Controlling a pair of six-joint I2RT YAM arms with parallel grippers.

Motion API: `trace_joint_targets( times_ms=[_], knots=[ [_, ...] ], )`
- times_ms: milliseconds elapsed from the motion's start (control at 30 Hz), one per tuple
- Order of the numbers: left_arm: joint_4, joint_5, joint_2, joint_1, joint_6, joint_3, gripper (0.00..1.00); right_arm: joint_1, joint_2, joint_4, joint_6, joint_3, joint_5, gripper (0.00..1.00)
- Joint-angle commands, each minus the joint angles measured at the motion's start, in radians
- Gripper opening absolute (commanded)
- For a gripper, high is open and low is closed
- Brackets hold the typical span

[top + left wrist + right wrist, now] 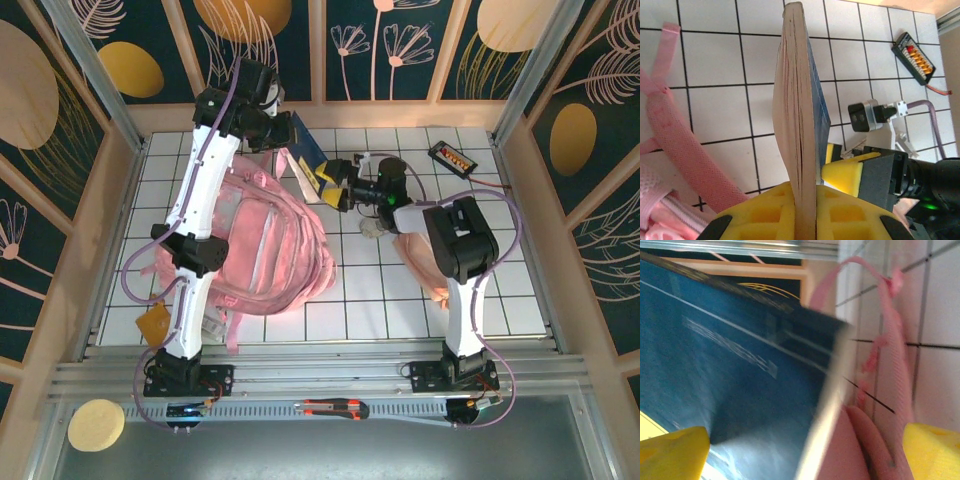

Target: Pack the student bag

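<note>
The student bag [262, 240], a large pink backpack, lies on the tiled table left of centre; its padded strap [682, 150] shows in the left wrist view. Above the bag's top end my left gripper [285, 125] is shut on a blue-covered book [305, 152]. In the left wrist view the book [797, 100] stands edge-on, pinched between my left gripper's [807, 205] yellow fingers. My right gripper [333, 187] stands open just right of the book. In the right wrist view the blue cover [740, 370] lies between the right gripper's [805, 452] wide-apart yellow fingertips [675, 452], which do not press on it.
A small pale-pink pouch [425, 262] lies under the right arm. A black device with a red wire [450, 157] sits at the back right. A brown flat item [155, 322] lies by the left arm's base. A utility knife [335, 408] and a yellow disc [95, 424] rest at the near rail.
</note>
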Motion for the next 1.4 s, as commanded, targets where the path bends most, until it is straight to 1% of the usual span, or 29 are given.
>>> trace_joint_targets(
  times_ms=[0,200,333,433,533,600,633,667,700,733,767,800,833,933,967,1000,1033,1067,1233,1300,1367],
  knots=[
    [0.039,0.096,-0.002,0.0,-0.067,0.06,0.0,0.007,0.055,0.231,0.087,0.043,0.014,0.99],
    [0.039,0.113,-0.003,0.0,-0.081,0.076,0.0,0.012,0.11,0.323,0.125,0.169,-0.003,0.99],
    [0.038,0.108,0.0,0.0,-0.078,0.077,0.0,0.005,0.08,0.364,0.138,0.146,0.024,0.95],
    [0.039,0.096,0.006,0.0,-0.074,0.078,0.0,0.001,0.036,0.364,0.129,0.106,0.035,0.81],
    [0.039,0.083,0.011,0.0,-0.07,0.078,0.0,-0.006,0.0,0.351,0.119,0.065,0.042,0.51],
    [0.039,0.074,0.014,0.0,-0.067,0.078,0.0,-0.01,-0.017,0.354,0.118,0.044,0.051,0.37],
    [0.038,0.064,0.013,0.0,-0.064,0.077,0.09,-0.012,-0.024,0.347,0.116,0.036,0.054,0.25],
    [0.039,0.051,0.011,0.0,-0.062,0.077,0.22,-0.014,-0.029,0.341,0.113,0.034,0.053,0.17],
    [0.037,0.033,0.005,0.0,-0.058,0.071,0.31,-0.014,-0.034,0.335,0.109,0.032,0.05,0.11],
    [0.038,0.0,-0.007,0.0,-0.047,0.049,0.43,-0.014,-0.04,0.318,0.099,0.033,0.048,0.05],
    [0.037,-0.042,-0.028,-0.002,-0.032,0.005,0.53,-0.014,-0.047,0.291,0.085,0.037,0.042,0.03],
    [0.039,-0.084,-0.056,-0.002,-0.015,-0.055,0.6,-0.014,-0.052,0.264,0.068,0.039,0.038,0.02],
    [0.038,-0.149,-0.093,-0.004,0.008,-0.133,0.7,-0.015,-0.058,0.229,0.046,0.047,0.03,0.0],
    [0.041,-0.312,-0.201,-0.004,0.068,-0.378,0.85,-0.014,-0.072,0.173,0.005,0.054,0.016,0.0],
    [0.044,-0.363,-0.231,-0.004,0.083,-0.445,0.93,-0.012,-0.074,0.163,0.001,0.056,0.014,0.0],
    [0.054,-0.397,-0.259,-0.002,0.092,-0.506,0.98,-0.012,-0.074,0.159,-0.003,0.058,0.013,0.0],
    [0.074,-0.417,-0.296,0.006,0.099,-0.582,0.99,-0.011,-0.077,0.155,-0.004,0.061,0.011,0.0],
    [0.107,-0.411,-0.336,0.019,0.101,-0.666,0.99,-0.011,-0.077,0.152,-0.006,0.064,0.012,0.0],
    [0.244,-0.353,-0.516,0.078,0.103,-1.055,0.98,-0.008,-0.072,0.101,-0.031,0.097,0.003,0.0],
    [0.313,-0.299,-0.589,0.103,0.09,-1.194,0.99,-0.008,-0.076,0.025,-0.063,0.111,0.0,0.0],
    [0.383,-0.239,-0.657,0.135,0.071,-1.319,0.99,-0.006,-0.09,-0.125,-0.147,0.134,-0.009,0.0]
  ],
)
